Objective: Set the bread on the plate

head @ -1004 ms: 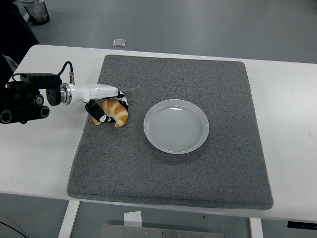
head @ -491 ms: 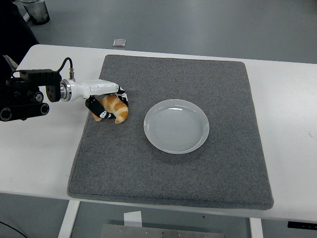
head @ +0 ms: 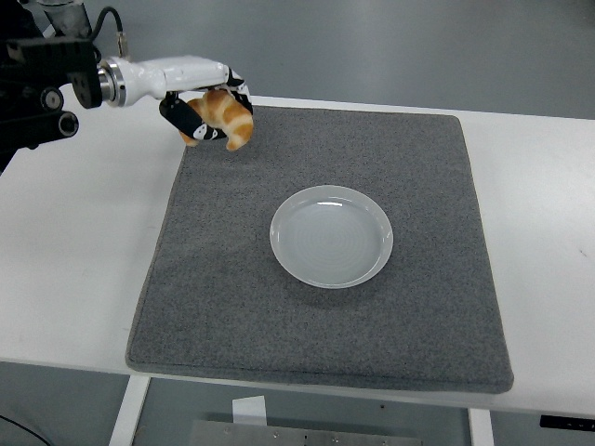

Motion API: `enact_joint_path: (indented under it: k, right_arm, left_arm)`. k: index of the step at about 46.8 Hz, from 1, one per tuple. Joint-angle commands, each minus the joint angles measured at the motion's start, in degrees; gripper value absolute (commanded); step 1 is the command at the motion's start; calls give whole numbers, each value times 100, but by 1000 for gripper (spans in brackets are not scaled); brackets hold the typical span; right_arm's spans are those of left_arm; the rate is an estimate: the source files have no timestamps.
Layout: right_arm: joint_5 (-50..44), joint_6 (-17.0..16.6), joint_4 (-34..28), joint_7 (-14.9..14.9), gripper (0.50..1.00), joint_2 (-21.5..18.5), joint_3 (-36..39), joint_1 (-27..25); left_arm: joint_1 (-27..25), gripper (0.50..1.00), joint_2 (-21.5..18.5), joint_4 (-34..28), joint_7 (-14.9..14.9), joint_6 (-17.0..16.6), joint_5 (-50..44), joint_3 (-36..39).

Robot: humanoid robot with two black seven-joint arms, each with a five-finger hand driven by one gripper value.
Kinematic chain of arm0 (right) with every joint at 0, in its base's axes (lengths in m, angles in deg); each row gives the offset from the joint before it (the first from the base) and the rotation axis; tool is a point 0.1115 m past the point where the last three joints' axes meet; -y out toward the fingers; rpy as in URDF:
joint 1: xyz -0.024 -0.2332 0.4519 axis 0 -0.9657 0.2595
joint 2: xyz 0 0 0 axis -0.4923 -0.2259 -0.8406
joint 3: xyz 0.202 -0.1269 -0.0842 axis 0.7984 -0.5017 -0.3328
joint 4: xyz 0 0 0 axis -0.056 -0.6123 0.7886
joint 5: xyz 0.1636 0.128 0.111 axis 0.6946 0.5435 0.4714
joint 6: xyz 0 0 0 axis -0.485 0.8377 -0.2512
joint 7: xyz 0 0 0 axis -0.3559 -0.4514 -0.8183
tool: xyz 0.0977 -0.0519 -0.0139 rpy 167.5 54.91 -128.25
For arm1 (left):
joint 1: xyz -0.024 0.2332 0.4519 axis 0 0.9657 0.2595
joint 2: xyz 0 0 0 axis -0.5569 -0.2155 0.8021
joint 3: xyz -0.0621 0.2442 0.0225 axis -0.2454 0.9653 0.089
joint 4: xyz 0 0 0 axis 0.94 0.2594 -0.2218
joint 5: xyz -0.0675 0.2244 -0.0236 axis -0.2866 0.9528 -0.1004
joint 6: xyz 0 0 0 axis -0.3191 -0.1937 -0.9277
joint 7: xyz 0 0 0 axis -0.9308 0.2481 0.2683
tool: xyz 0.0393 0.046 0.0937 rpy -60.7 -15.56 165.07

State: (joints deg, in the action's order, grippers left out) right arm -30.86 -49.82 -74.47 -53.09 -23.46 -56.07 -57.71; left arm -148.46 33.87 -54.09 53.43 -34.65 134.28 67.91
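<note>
A golden-brown croissant-shaped bread [head: 223, 115] is held in my left hand [head: 210, 113], lifted well above the grey mat [head: 325, 316]. The hand's fingers are curled around the bread. The left arm comes in from the upper left. An empty white round plate [head: 331, 236] sits on the middle of the mat, to the right of and below the hand in the picture. My right arm is out of view.
The grey mat covers most of the white table [head: 74, 260]. A dark container [head: 63, 7] shows at the top left on the floor beyond the table.
My left hand has lifted the bread off the mat and raised it high, so it shows far higher in the picture. The plate has not moved.
</note>
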Motion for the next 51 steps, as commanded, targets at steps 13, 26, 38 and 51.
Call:
enact_joint_path:
  k: [13,26,38,51]
  right_arm:
    - [0,-1,0,0,952,0,0,-7]
    - [0,-1,0,0,952,0,0,1]
    - [0,-1,0,0,952,0,0,1]
    - [0,-1,0,0,952,0,0,1]
  left_arm:
    - [-411,500,-113,-147,-75,234,7,-392]
    - [-288,500,238,-332,-136,172,139,-893]
    - [-332,500,722,-323,-356,119,148,-955]
    - [-60,500,1416,-95,-383,-91,323,-947]
